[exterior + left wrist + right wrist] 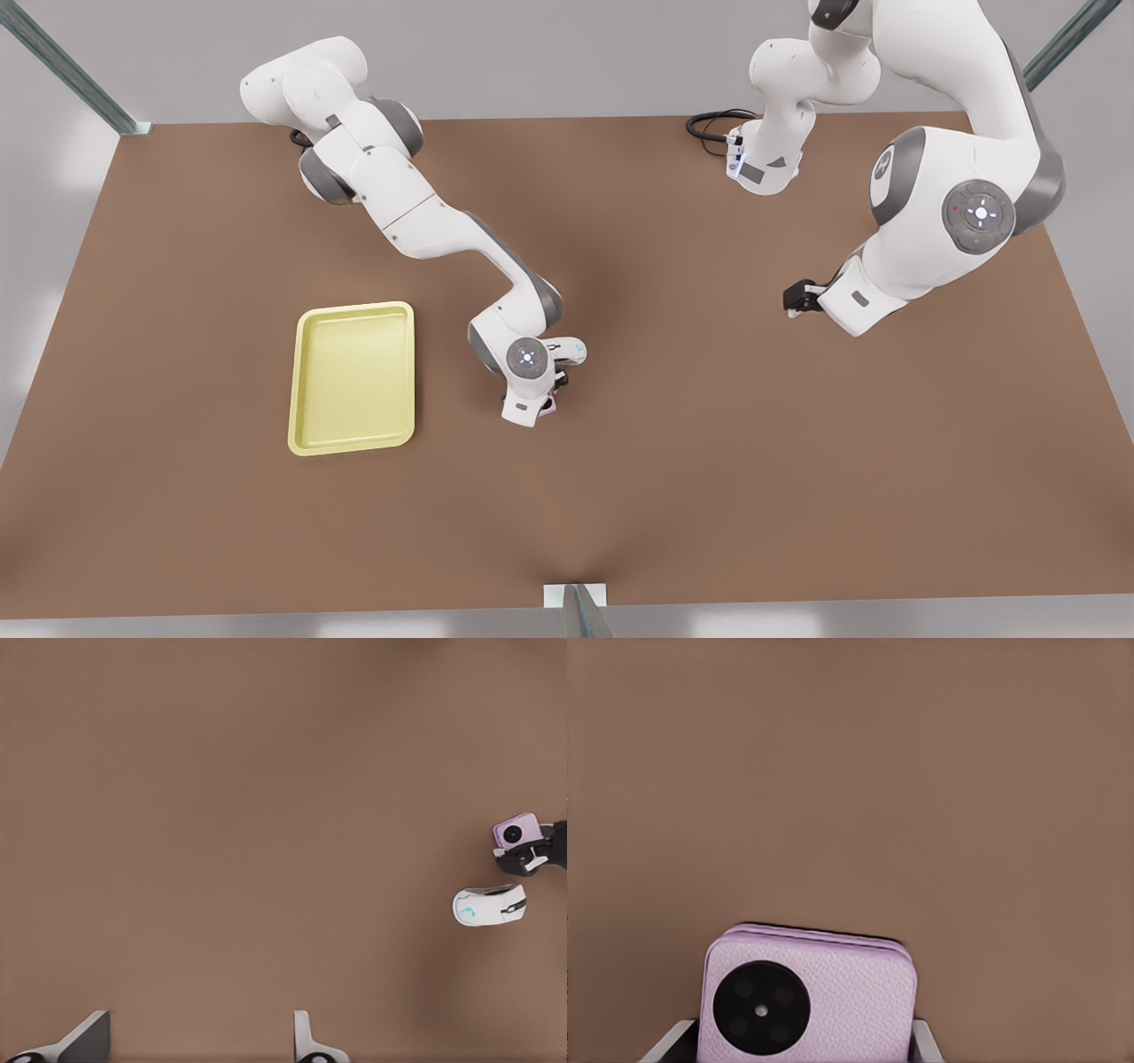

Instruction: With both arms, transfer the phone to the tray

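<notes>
Now my right gripper [554,403] grips the phone [806,1001].
My left gripper [795,299] waits open, well apart from the tray [306,440].

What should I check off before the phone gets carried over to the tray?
1. Right hand on the phone: fingers against both its sides, ok.
2. Phone off the table: cannot tell.
3. Tray ready to receive: nothing in it, ok.
4. Mouse: close by the phone, not between it and the tray, ok.
5. Left hand: open, waiting well apart from the phone, ok.
</notes>
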You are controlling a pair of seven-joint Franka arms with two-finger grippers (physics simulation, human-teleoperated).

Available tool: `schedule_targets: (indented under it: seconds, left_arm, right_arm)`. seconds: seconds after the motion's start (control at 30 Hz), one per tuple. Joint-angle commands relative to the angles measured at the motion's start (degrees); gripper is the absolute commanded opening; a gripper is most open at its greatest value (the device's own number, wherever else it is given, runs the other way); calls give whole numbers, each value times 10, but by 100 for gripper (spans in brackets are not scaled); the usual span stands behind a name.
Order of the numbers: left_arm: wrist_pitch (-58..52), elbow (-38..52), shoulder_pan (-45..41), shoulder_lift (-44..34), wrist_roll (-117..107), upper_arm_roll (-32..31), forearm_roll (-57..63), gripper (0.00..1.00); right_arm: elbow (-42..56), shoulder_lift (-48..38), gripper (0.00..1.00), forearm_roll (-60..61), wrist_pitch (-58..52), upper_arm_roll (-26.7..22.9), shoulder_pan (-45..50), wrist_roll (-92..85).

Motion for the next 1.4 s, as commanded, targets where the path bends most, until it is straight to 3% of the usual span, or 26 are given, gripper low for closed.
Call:
schedule_targets:
  seconds: [0.0,0.3,0.47,0.67,0.73,0.9,0.97,1.03,1.1,1.13,1.27,1.33,1.37]
  left_arm:
    - [0,1,0,-1,1,0,1,100]
    - [1,0,0,1,2,-1,1,100]
    - [1,0,0,1,1,-1,1,100]
    - [1,0,0,2,1,-1,1,100]
    - [1,1,0,2,1,-1,1,100]
    - [1,0,0,2,2,0,3,100]
    - [1,0,0,2,2,-1,3,100]
    - [1,0,0,1,2,0,3,100]
    - [0,0,0,3,1,1,11,100]
    - [1,-1,0,4,1,1,11,100]
    - [1,0,0,6,1,3,22,100]
    - [0,0,0,7,1,2,22,100]
    - [-1,0,0,5,1,2,32,100]
  right_arm:
    - [2,-2,89,2,7,0,0,-34]
    - [-18,-6,89,0,23,0,-3,-36]
    - [-16,-7,79,3,23,0,-3,-32]
    - [-20,-50,79,2,15,0,-11,-31]
    - [-80,-110,79,3,12,0,-39,-31]
    - [-374,-335,79,21,22,0,-163,-111]
    - [-450,-383,79,22,40,0,-214,-167]
    - [-499,-407,79,22,68,-34,-239,-233]
    - [-513,-404,82,22,82,-68,-253,-292]
    - [-509,-400,100,22,81,-69,-253,-292]
    - [-485,-383,100,23,82,-75,-245,-281]
    - [-416,-421,100,21,10,-69,-243,-213]
    - [-365,-456,100,21,-115,-56,-246,-160]
